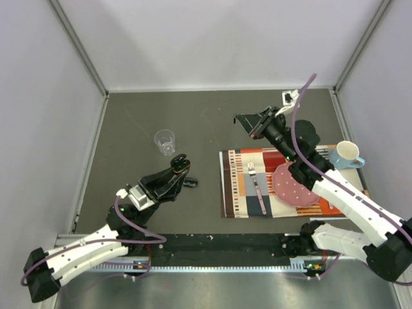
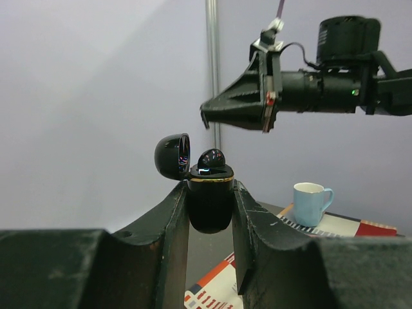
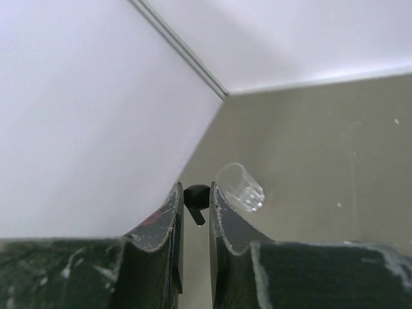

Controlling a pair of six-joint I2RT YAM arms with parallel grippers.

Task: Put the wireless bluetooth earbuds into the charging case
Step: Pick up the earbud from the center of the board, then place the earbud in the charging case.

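My left gripper point(image 2: 210, 190) is shut on the black charging case point(image 2: 209, 206), holding it upright above the table with its lid point(image 2: 172, 156) flipped open to the left. One glossy black earbud point(image 2: 211, 161) sits in the case's top. From above, the left gripper point(image 1: 179, 165) is left of the placemat. My right gripper point(image 3: 195, 193) is shut on a second black earbud point(image 3: 197, 196), stem pointing down. In the left wrist view, the right gripper point(image 2: 207, 118) hangs above and slightly right of the case, apart from it. The top view shows the right gripper point(image 1: 240, 120) over the far middle of the table.
A clear plastic cup point(image 1: 165, 141) stands behind the left gripper. A striped placemat point(image 1: 239, 187) at the right carries a fork point(image 1: 257, 187) and a pink plate point(image 1: 295, 184). A light blue mug point(image 1: 347, 154) stands at the far right. Grey walls enclose the table.
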